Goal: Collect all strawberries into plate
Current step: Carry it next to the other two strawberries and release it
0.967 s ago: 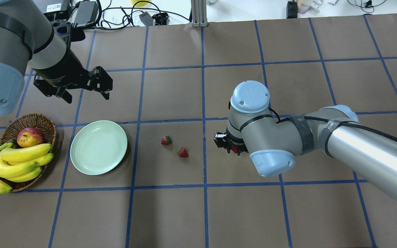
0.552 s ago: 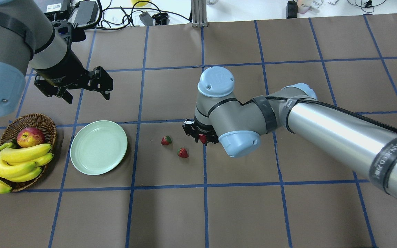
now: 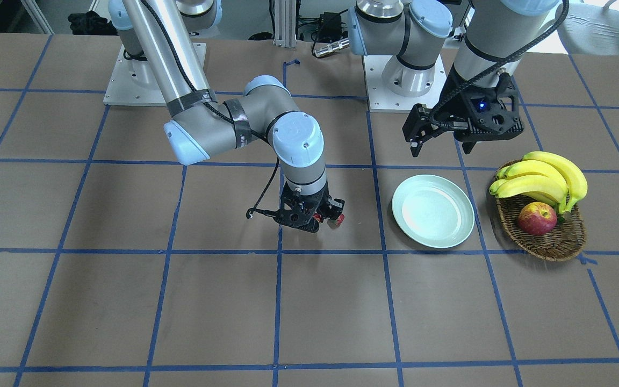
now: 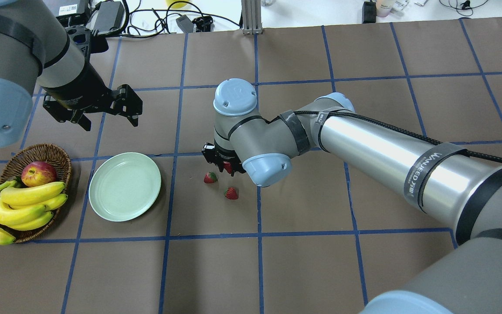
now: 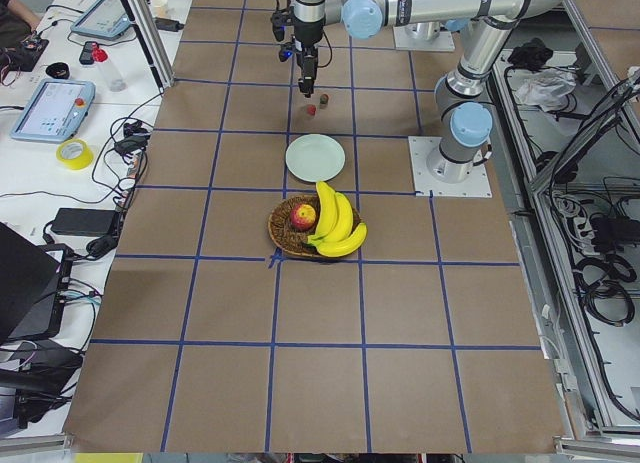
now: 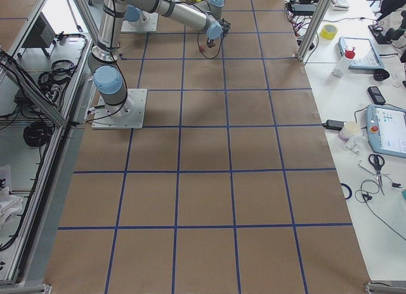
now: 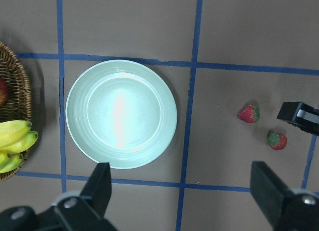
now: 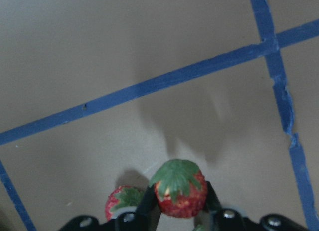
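- the silver and grey right arm (image 4: 364, 144) reaches in low from the robot's right, across the middle of the brown paper-covered table with blue tape grid lines (image 4: 303, 270). its forearm runs at a slant and the wrist bends so the tool points straight down.
- the right gripper (image 4: 225, 167) is clenched on 1 small red strawberry with a green leafy cap (image 8: 178, 190). the berry is pinched between the 2 black fingers with its cap facing up at the wrist camera, and it hangs above the table, throwing a shadow on the paper.
- 2 more small red strawberries lie on the table. 1 (image 4: 210, 177) is just beside the right gripper on the robot's side. the other (image 4: 231, 192) is near it, a little closer to the robot and further from the plate.
- the round, shallow, pale mint-green plate (image 4: 124, 186) sits flat to the robot's left of those berries, apart from them. all 3 strawberries are outside it.
- the grey left arm (image 4: 11, 74) hangs tilted above the table on the far side of the plate, and its wrist camera looks down on the plate.
- the left gripper (image 4: 110, 118) is released, its 2 black fingers spread wide and grasping nothing.
- a brown oval wicker basket (image 4: 59, 153) stands just beside the plate on the robot's left. it holds a red-yellow apple (image 4: 38, 173) and a bunch of yellow bananas (image 4: 24, 205) that overhangs its rim.
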